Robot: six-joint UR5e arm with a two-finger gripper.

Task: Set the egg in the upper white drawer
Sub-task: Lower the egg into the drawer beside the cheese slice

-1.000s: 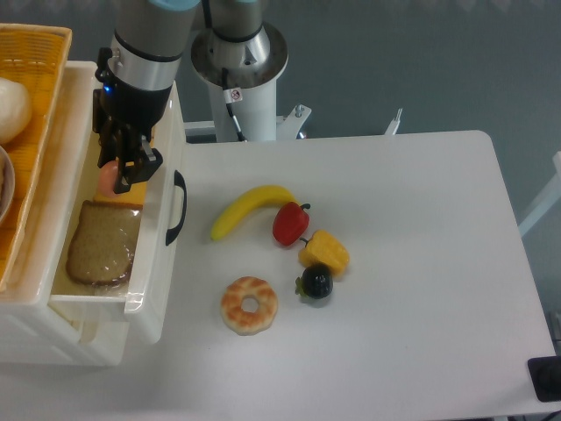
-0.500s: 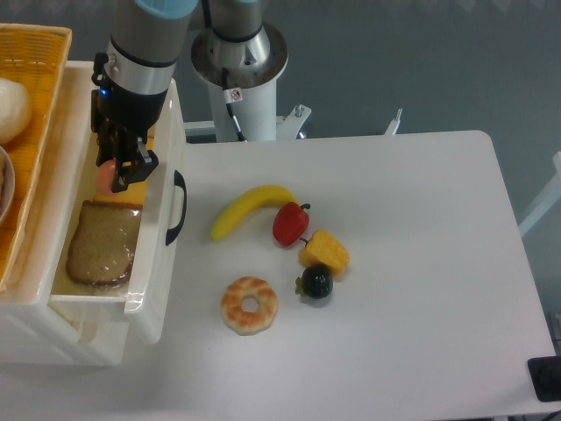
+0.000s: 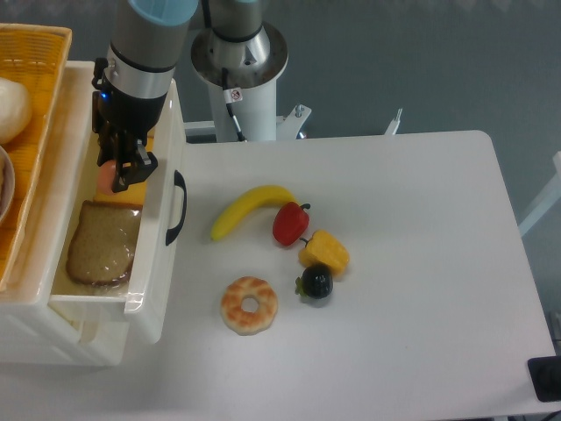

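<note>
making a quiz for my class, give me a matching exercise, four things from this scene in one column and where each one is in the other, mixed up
Things:
1. egg
2. bread slice
3. banana
4. bagel

Places:
A. on the table, just left of the red pepper
B. lying flat in the front part of the upper white drawer
C. at the gripper, over the back part of the drawer
D. on the table, left of the dark round fruit

Pairs: 1-C, 2-B, 3-A, 4-D
</note>
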